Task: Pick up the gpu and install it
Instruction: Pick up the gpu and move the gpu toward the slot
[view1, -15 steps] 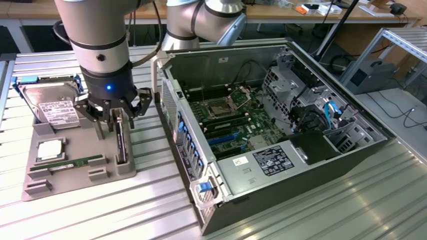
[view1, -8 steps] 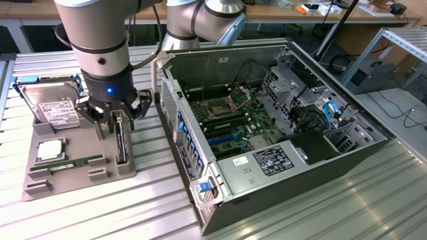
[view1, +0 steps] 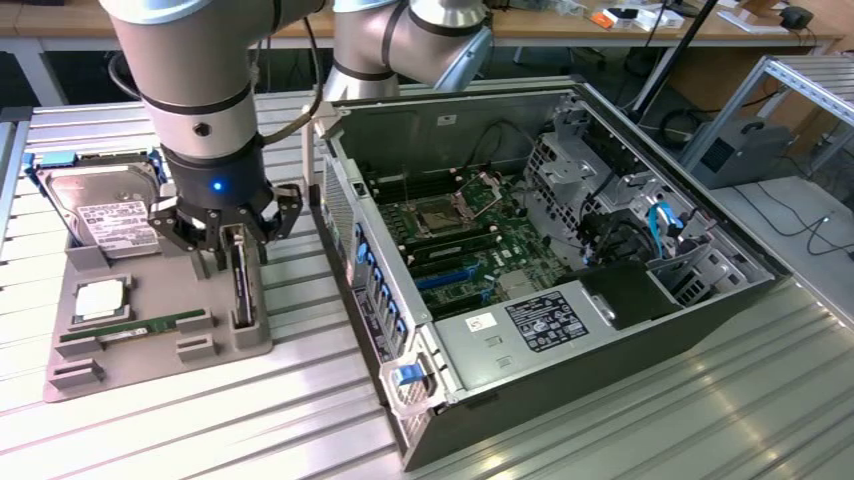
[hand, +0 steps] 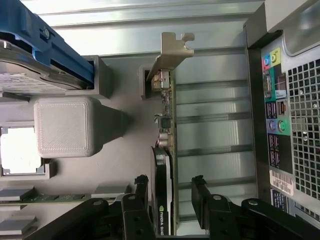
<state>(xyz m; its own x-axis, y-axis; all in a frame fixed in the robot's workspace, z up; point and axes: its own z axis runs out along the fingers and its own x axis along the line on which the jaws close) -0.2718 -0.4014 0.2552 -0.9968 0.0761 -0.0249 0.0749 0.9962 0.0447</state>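
We see the tool (view1: 230, 250) open, one jaw either side of the gpu (hand: 167, 145) — the card stands on edge in the gray holder (view1: 147, 352) on the counter (view1: 627, 420), its long axis running between the jaws.

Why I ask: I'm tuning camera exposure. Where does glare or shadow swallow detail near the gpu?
Exterior view: the gpu reads as a dark strip under the gripper; the slatted table carries soft sheen. Wrist view: the processor chip is washed out white, the gpu's black face blends into the black fingers, its bracket catches light.
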